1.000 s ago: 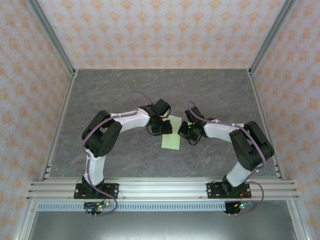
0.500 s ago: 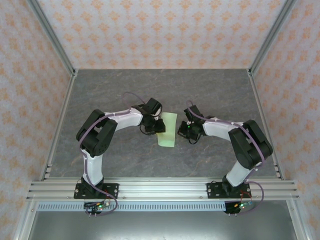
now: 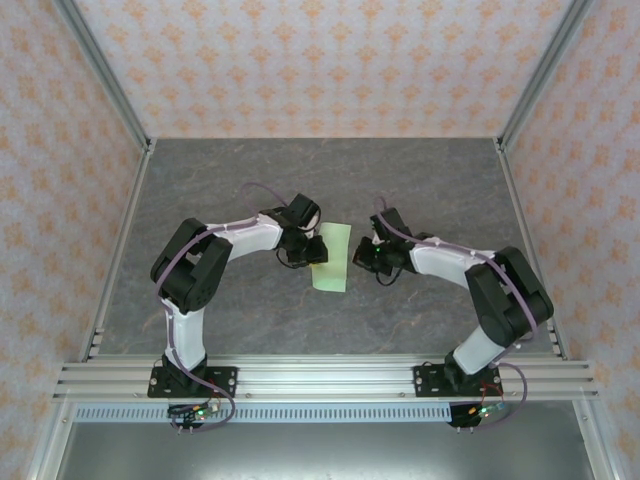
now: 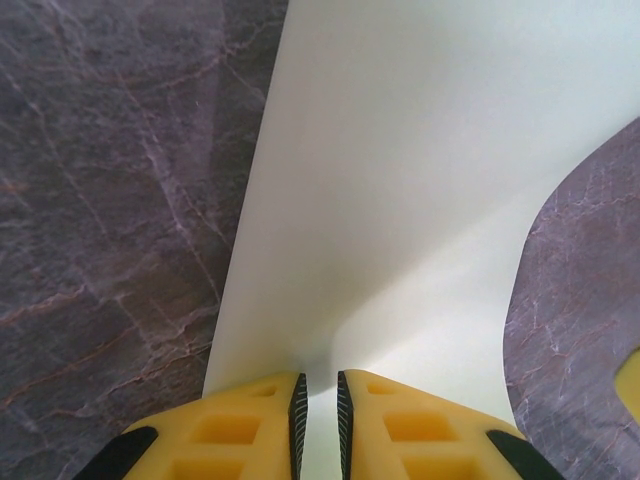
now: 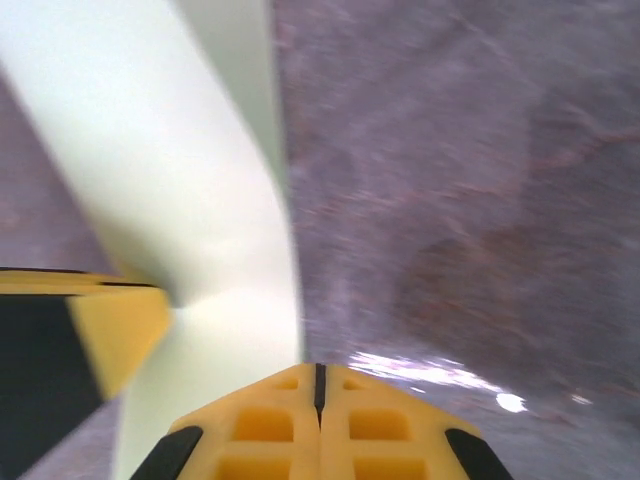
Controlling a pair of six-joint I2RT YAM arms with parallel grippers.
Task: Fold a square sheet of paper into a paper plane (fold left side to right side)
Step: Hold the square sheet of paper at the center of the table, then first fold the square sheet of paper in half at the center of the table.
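**Item:** square sheet of paper (image 3: 334, 256), pale green, unmarked.

**Location:** centre of the top view, between the two wrists, on the grey marbled table (image 3: 430, 180). There it reads as a tall narrow strip. In the left wrist view (image 4: 400, 180) it rises from the bottom centre and bows away toward the upper right, with bare table showing past its curved right edge. No crease shows (whether any part is doubled over, I cannot tell).

**Left gripper** (image 4: 318, 385): yellow fingers nearly together, pinching the sheet's near edge in the narrow slit between them. In the top view it sits against the strip's left side.

**Right gripper** (image 5: 320, 375): fingers pressed together on nothing, low over the table at the bottom centre of its own view. The sheet curls up just to their left.

**Change over the last second:**
- The sheet has slid toward the left of the top view and slightly upward, carried by the left gripper as that arm drew back.
- Most of that travel came early, and it has barely moved since.
- The right gripper has risen a little, beside the strip's right edge.

**Bearing on task:** this looks like repositioning, not folding. The held edge has gone away from the right side, so carrying it across and pressing a crease are probably still to do.
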